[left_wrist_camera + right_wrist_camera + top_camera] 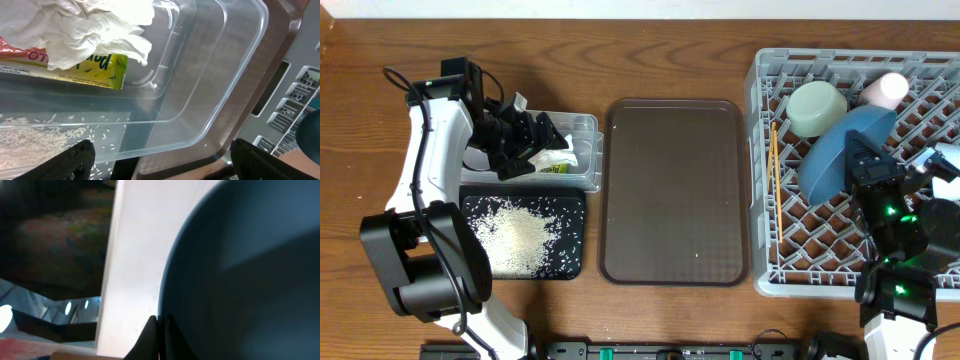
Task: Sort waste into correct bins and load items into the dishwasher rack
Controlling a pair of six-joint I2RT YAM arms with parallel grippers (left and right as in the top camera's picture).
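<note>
- Left gripper, fingers spread wide, is hovering over the clear tub, which is holding the tissue and the wrapper.
- Right gripper is pinching the blue plate-bowl inside the rack, with the mint bowl sitting just beside.
- Brown tray is lying between.

Clear tub: middle to right filled by tissue and snack wrapper, open from above. Brown serving tray unobstructed. Dishwasher rack: back rows blocked by mint bowl, blue plate-bowl, chopsticks; front-left corner left free
</note>
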